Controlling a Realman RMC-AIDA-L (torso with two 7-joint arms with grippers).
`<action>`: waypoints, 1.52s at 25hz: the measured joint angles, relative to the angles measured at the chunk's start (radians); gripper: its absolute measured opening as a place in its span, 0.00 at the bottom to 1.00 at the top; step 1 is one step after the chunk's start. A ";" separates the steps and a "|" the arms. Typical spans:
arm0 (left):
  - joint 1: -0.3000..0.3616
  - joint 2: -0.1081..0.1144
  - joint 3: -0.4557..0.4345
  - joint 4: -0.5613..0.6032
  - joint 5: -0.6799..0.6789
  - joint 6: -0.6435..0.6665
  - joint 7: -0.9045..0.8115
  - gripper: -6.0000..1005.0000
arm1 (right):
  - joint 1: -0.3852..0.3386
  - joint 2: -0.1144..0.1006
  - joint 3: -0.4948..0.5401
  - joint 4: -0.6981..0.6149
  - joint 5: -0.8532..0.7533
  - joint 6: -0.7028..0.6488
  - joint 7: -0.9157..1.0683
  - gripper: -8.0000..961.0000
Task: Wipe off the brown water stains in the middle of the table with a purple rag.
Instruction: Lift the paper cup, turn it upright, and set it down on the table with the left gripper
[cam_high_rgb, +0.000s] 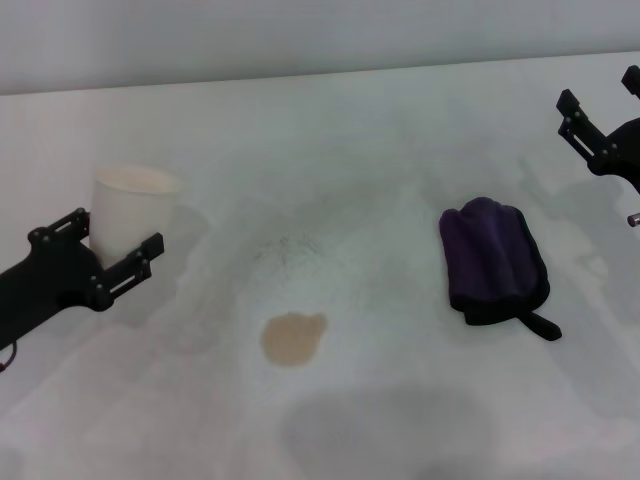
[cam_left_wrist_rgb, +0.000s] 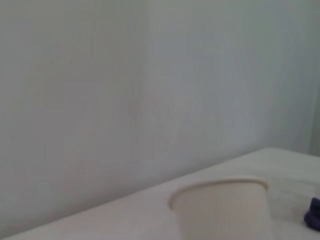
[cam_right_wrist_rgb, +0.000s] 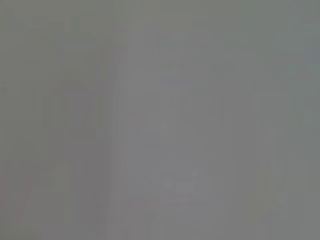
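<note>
The brown water stains (cam_high_rgb: 293, 338) lie nearest, mid-table (cam_high_rgb: 400, 420), unwiped. Farther right lies the purple rag (cam_high_rgb: 493, 258), untouched; the right gripper (cam_high_rgb: 600, 115), jaws apart and empty, should descend squarely over its middle. The left gripper (cam_high_rgb: 105, 255) grips a white paper cup (cam_high_rgb: 133, 207)

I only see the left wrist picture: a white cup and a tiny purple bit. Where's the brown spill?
Observer: The head view shows the brown water stains mid-way across the table, between the cup and the purple rag.
Operator: Is the rag on the spill?
Observer: No, it lies apart from it, toward the robot's right.
Operator: Who's holding the rag?
Observer: Nobody. The right pincer hangs open past the rag, and the left pincer is at the cup.
</note>
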 joint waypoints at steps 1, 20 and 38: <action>0.003 0.000 0.000 0.009 0.001 -0.012 0.006 0.65 | 0.000 0.000 0.000 0.000 -0.002 0.000 0.000 0.89; 0.023 0.001 0.000 0.088 -0.013 -0.111 0.103 0.64 | 0.007 0.006 -0.021 0.012 -0.013 0.073 0.005 0.89; 0.098 -0.003 -0.001 0.197 0.019 -0.244 0.243 0.70 | 0.016 0.002 -0.022 0.002 -0.013 0.065 0.005 0.89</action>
